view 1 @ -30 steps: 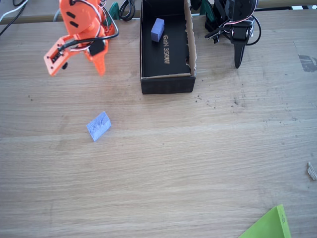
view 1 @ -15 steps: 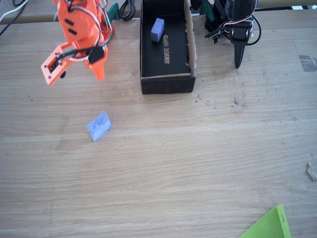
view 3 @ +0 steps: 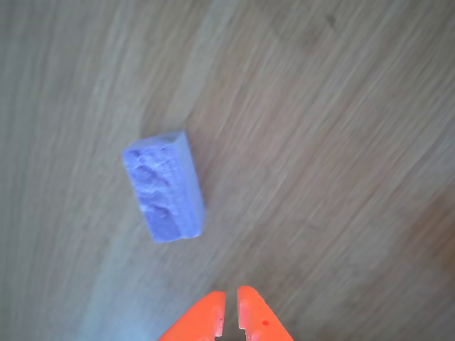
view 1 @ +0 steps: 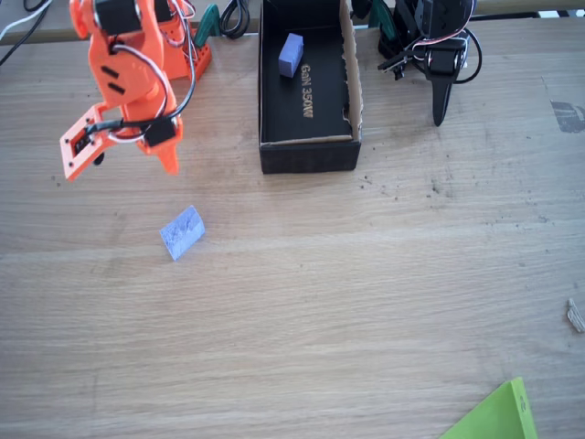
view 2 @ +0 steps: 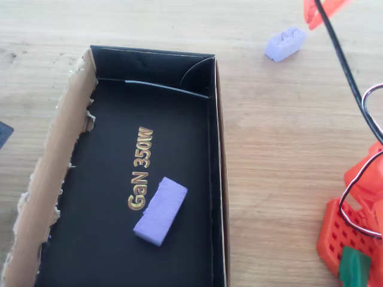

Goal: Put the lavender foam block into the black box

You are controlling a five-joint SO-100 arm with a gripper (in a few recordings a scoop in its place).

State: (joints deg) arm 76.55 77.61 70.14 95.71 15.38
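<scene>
The lavender foam block (view 1: 182, 232) lies alone on the wooden table, its rough mottled face up (view 3: 165, 186). My orange gripper (view 1: 168, 163) hovers below and slightly right of it in the fixed view, shut with nothing between its fingers. In the wrist view the fingertips (view 3: 229, 316) sit just below the block, apart from it. The black box (view 1: 347, 91) stands at the back centre with gold "GaN 350W" lettering on its floor (view 2: 96, 197). A smoother periwinkle block (view 2: 160, 210) lies inside it. In the overhead view the lavender block (view 2: 285, 43) is outside the box, near an orange finger tip (view 2: 323, 12).
A lime-green sheet corner (view 1: 498, 416) pokes in at the bottom right. A small scrap (view 1: 574, 315) lies at the right edge. Cables (view 1: 233, 14) run along the back edge by the orange arm base (view 2: 353, 239). The box has torn brown cardboard walls (view 2: 54, 173).
The arm has swung left and forward, bringing the gripper lower in the fixed view and closer to the lavender block. The blocks and box have stayed put.
</scene>
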